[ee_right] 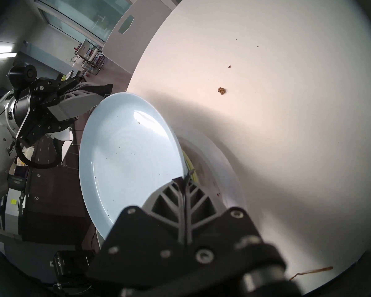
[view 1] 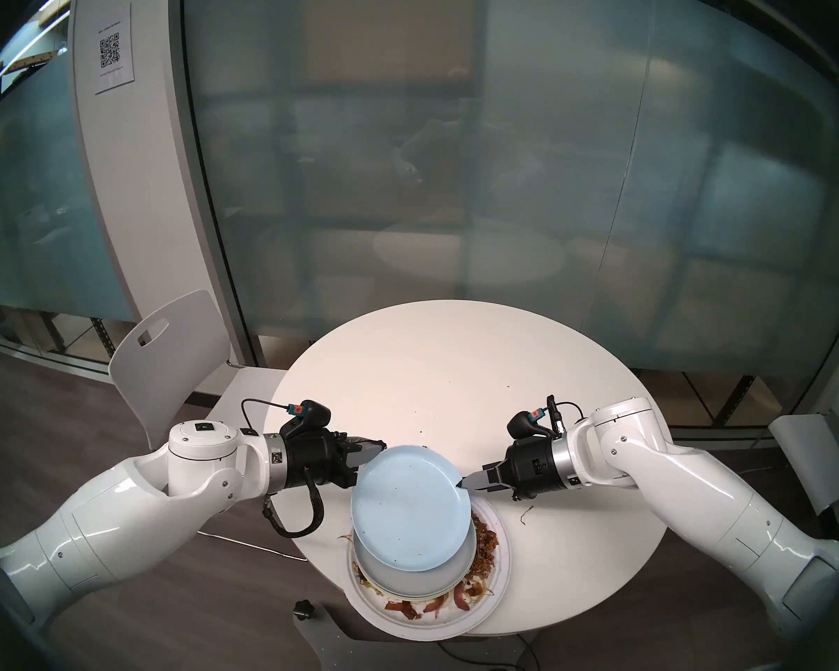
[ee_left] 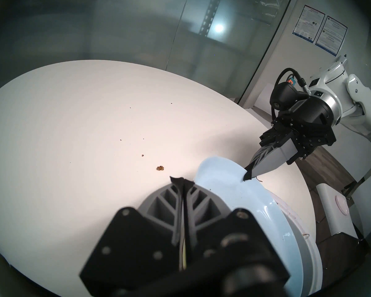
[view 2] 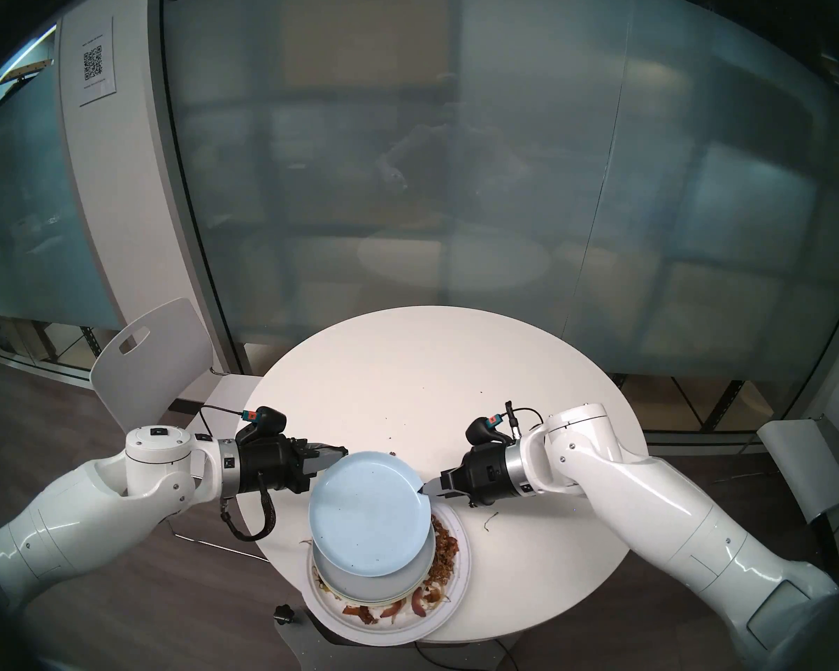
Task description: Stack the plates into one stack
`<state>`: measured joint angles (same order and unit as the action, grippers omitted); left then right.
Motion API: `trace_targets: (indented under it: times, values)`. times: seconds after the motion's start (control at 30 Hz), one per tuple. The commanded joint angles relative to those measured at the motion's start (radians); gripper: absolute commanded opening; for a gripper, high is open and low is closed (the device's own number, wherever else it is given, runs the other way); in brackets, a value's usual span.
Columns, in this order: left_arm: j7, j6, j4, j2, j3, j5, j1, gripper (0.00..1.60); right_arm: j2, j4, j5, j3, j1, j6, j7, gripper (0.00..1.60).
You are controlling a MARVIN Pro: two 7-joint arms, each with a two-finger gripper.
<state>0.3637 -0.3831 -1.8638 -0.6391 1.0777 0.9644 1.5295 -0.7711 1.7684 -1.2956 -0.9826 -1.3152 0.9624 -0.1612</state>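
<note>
A light blue plate (view 1: 410, 505) hangs tilted over the stack, its left edge raised. My right gripper (view 1: 462, 482) is shut on its right rim, which the right wrist view (ee_right: 184, 178) shows. My left gripper (view 1: 381, 446) is nearly shut at the plate's far-left rim. Below lies a grey plate (view 1: 408, 580), with thin edges of more plates under it. All sit on the larger white paper plate (view 1: 456, 621) strewn with food. The paper plate juts over the table's near edge.
The round white table (view 1: 432, 365) carries small crumbs (ee_left: 160, 168) and a food strand (view 1: 524, 512) near my right gripper. A white chair (view 1: 165, 355) stands at the left, another chair (view 1: 810, 457) at the right. A frosted glass wall is behind.
</note>
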Motion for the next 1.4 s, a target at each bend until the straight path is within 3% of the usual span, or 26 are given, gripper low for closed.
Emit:
trace_targets:
  times: [0.0, 0.27, 0.3, 0.4, 0.43, 0.47, 0.7, 0.73, 0.8, 0.87, 1.07, 1.37]
  values:
    - [0.0, 0.006, -0.013, -0.001, 0.009, 0.003, -0.006, 0.32, 0.049, 0.017, -0.002, 0.04, 0.11, -0.003, -0.073, 0.0]
    - [0.0, 0.006, -0.013, -0.001, 0.009, 0.004, -0.006, 0.32, 0.127, 0.029, -0.005, 0.121, 0.195, -0.003, -0.158, 0.0]
    - [0.0, 0.006, -0.013, -0.001, 0.009, 0.004, -0.006, 0.32, 0.128, 0.036, 0.001, 0.106, 0.178, -0.003, -0.165, 0.0]
    - [0.0, 0.006, -0.014, -0.001, 0.009, 0.004, -0.006, 0.32, 0.152, 0.027, -0.001, 0.164, 0.233, -0.003, -0.202, 0.0]
    - [0.0, 0.006, -0.014, -0.001, 0.009, 0.004, -0.006, 0.32, 0.15, 0.034, 0.005, 0.145, 0.211, -0.003, -0.207, 0.0]
    - [0.0, 0.006, -0.014, -0.001, 0.009, 0.004, -0.006, 0.32, 0.16, 0.022, 0.001, 0.188, 0.251, -0.003, -0.223, 0.0]
    - [0.0, 0.007, -0.014, 0.0, 0.009, 0.004, -0.005, 0.32, 0.173, -0.011, 0.021, 0.296, 0.331, -0.003, -0.288, 0.0]
    - [0.0, 0.007, -0.014, 0.0, 0.009, 0.005, -0.005, 0.32, 0.165, -0.008, 0.033, 0.264, 0.295, -0.003, -0.291, 0.0]
    - [0.0, 0.007, -0.014, 0.0, 0.009, 0.005, -0.005, 0.32, 0.17, -0.031, 0.034, 0.334, 0.36, -0.003, -0.31, 0.0]
    - [-0.001, 0.007, -0.014, 0.0, 0.009, 0.005, -0.005, 0.32, 0.157, -0.044, 0.054, 0.323, 0.348, -0.003, -0.321, 0.0]
    - [-0.001, 0.007, -0.015, 0.0, 0.01, 0.005, -0.005, 0.32, 0.135, -0.097, 0.088, 0.385, 0.417, -0.003, -0.374, 0.0]
    - [-0.001, 0.007, -0.014, 0.0, 0.009, 0.005, -0.005, 0.32, 0.082, -0.164, 0.125, 0.422, 0.493, -0.003, -0.45, 0.0]
